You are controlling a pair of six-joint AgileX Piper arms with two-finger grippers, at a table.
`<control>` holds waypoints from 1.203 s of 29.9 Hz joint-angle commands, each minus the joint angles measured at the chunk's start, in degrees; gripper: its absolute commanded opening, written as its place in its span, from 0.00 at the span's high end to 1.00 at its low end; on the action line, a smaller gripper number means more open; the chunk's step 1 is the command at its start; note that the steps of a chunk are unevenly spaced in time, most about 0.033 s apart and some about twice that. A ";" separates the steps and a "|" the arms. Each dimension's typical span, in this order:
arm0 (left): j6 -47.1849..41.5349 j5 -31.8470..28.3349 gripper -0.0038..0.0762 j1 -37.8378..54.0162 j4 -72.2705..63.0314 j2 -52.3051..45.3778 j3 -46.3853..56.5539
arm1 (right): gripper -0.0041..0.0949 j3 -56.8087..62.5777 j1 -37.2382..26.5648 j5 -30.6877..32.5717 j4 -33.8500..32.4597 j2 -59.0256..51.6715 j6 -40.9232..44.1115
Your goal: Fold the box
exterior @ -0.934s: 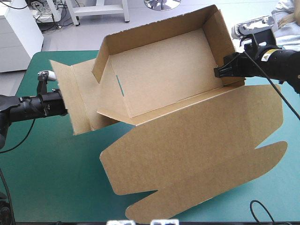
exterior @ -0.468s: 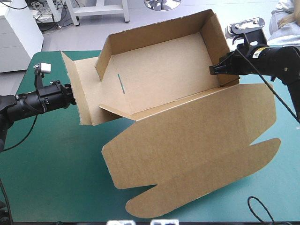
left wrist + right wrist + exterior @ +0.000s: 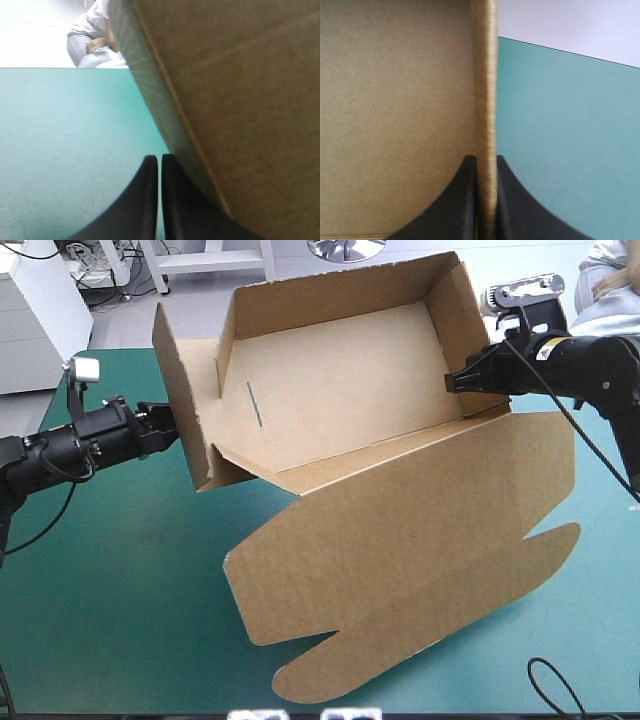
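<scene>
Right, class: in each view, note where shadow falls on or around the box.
High view: soft light, the box casts only a faint shadow on the teal-green cover under its raised flap. Left wrist view: the box face beside the left gripper is shaded and dark. Right wrist view: the box wall in the right gripper is evenly lit.
</scene>
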 commanded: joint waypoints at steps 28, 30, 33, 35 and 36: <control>-0.53 5.27 0.93 -5.33 -7.53 -1.61 -6.66 | 0.98 -1.71 0.32 -4.48 -5.18 0.31 2.99; -0.53 5.27 0.93 -5.33 -8.89 -1.61 -6.66 | 0.98 -1.71 0.89 -4.12 -6.11 0.62 2.89; -0.39 5.27 0.93 -5.33 -8.51 -1.61 -6.93 | 0.98 -1.71 2.16 -4.28 -7.28 1.02 3.40; -0.39 5.27 0.93 -5.33 -7.38 -1.61 -7.03 | 0.98 -1.71 2.41 -5.42 -6.44 1.02 3.71; -0.39 5.27 0.93 -5.33 -6.50 -1.61 -7.03 | 0.98 -1.71 2.58 -5.91 -6.33 0.92 3.71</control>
